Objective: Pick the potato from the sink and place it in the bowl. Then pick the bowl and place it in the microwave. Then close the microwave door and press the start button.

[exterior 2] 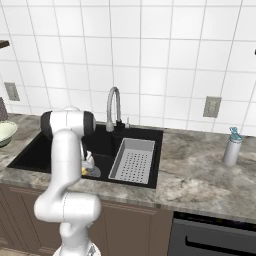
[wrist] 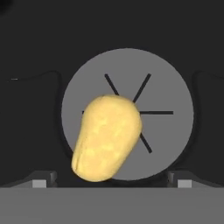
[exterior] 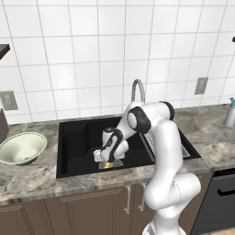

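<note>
The yellow potato [wrist: 107, 138] lies on the round grey drain [wrist: 168, 94] at the bottom of the black sink [exterior: 75, 142]. My gripper [exterior: 108, 160] hangs low in the basin right over the potato [exterior: 108, 165]. It is open, with one fingertip [wrist: 43, 179] on each side and neither touching the potato. From the right side a bit of the potato [exterior 2: 84, 171] peeks past the arm. The pale green bowl [exterior: 22, 148] stands empty on the counter left of the sink. The microwave and its door are out of view.
A curved steel faucet [exterior: 137, 89] rises behind the sink. A grey perforated drain tray [exterior 2: 132, 160] fills the basin's right part. A bottle [exterior 2: 231, 146] stands on the counter at the right, and a dark appliance front [exterior 2: 215, 235] sits below it.
</note>
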Robot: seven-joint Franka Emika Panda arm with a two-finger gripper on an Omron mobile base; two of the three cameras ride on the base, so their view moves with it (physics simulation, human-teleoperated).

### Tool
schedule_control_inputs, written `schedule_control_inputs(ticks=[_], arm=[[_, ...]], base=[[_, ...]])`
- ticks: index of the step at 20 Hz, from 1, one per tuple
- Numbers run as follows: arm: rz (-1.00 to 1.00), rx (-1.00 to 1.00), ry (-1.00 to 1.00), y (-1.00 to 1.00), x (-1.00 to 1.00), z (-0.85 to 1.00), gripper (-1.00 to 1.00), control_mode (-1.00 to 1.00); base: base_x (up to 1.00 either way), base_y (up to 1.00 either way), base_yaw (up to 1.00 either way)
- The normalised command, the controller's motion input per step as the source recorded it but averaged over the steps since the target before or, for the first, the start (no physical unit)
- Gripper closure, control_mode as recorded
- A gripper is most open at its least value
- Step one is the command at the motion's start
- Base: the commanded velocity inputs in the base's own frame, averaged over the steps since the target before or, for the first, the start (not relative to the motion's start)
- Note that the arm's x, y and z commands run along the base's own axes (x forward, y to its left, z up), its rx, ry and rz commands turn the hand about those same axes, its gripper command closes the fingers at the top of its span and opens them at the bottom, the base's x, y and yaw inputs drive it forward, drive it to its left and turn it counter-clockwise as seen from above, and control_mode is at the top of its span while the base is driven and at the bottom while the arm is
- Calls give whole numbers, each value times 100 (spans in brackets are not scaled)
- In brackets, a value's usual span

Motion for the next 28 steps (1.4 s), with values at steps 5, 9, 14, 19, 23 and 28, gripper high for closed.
schedule_control_inputs(ticks=[5, 9, 14, 19, 23, 28], arm=[[0, 0, 0, 0, 6, -37, -100, -100], [0, 0, 0, 0, 0, -32, -100, -100], [0, 0, 0, 0, 17, -16, -100, -100], [0, 0, 0, 0, 23, -12, -100, -100], [0, 0, 0, 0, 18, -14, -100, -100], [0, 1, 0, 0, 1, -1, 100, -100]], base=[[0, 0, 0], [0, 0, 0], [0, 0, 0], [0, 0, 0], [0, 0, 0], [0, 0, 0]])
